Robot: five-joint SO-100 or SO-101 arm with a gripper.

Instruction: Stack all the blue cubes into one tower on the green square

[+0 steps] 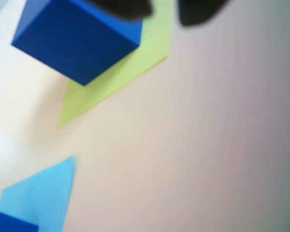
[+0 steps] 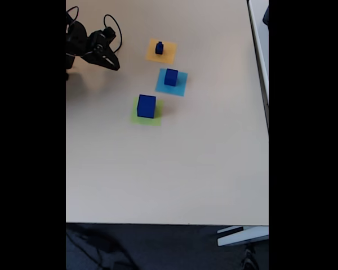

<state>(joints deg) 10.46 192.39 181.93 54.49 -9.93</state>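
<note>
Three obstacles were found on the pale tabletop (image 2: 214, 169), in a diagonal line in the fixed view: a small dark blue cube (image 2: 159, 48) on an orange square patch (image 2: 168, 54), a medium dark blue cube (image 2: 170, 77) on a light-blue patch (image 2: 181, 86), and a large dark blue cube (image 2: 146, 106) on a light-green patch (image 2: 155, 120). Gaps were left between neighbours. Bare surface was seen below and to the right of them.

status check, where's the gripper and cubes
Gripper empty, clear of cubes. Large cube on green square; medium cube, small cube unstacked. Nothing in the way.
</note>
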